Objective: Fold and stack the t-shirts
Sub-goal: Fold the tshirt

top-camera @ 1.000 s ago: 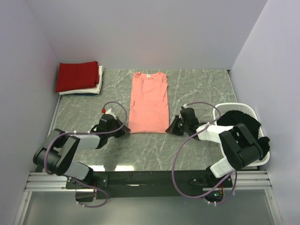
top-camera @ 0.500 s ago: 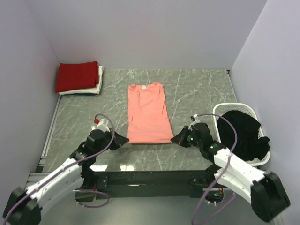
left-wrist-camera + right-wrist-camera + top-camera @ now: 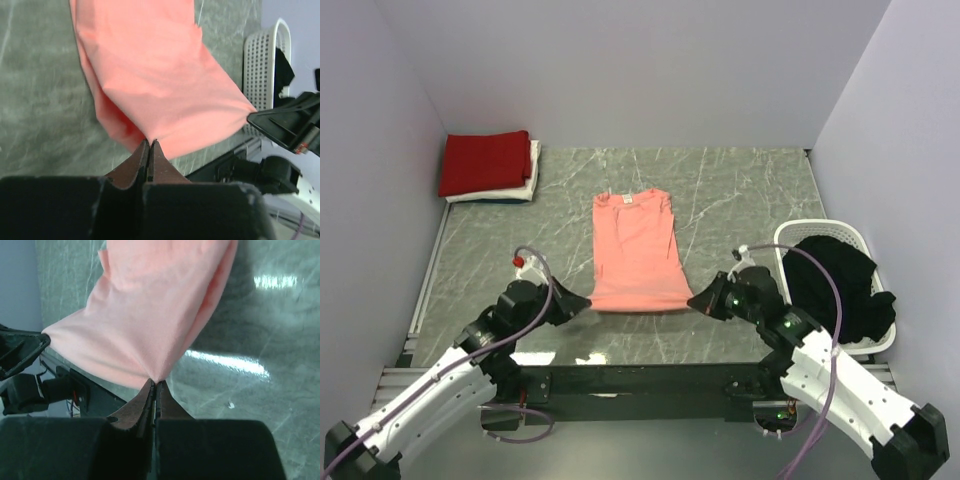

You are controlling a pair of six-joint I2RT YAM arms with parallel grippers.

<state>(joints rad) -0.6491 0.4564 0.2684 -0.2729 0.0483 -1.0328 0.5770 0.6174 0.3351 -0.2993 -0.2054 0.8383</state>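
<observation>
The salmon-pink t-shirt (image 3: 635, 250) lies lengthwise in the middle of the table, sleeves folded in, its near hem lifted. My left gripper (image 3: 584, 302) is shut on the hem's left corner, the cloth (image 3: 160, 85) stretched from its tips (image 3: 150, 142). My right gripper (image 3: 696, 300) is shut on the hem's right corner, the shirt (image 3: 155, 310) fanning out from its tips (image 3: 154, 383). A folded deep red t-shirt (image 3: 486, 162) lies on a folded white one (image 3: 525, 186) at the far left corner. A black t-shirt (image 3: 840, 282) is heaped in the basket.
The white slatted basket (image 3: 782, 243) stands at the right edge of the table, also in the left wrist view (image 3: 260, 65). Purple walls close in the table on three sides. The black rail (image 3: 640, 380) runs along the near edge.
Both arms have drawn back toward the near edge, pulling the salmon-pink shirt toward me by its hem. The hem corners have risen off the table.
</observation>
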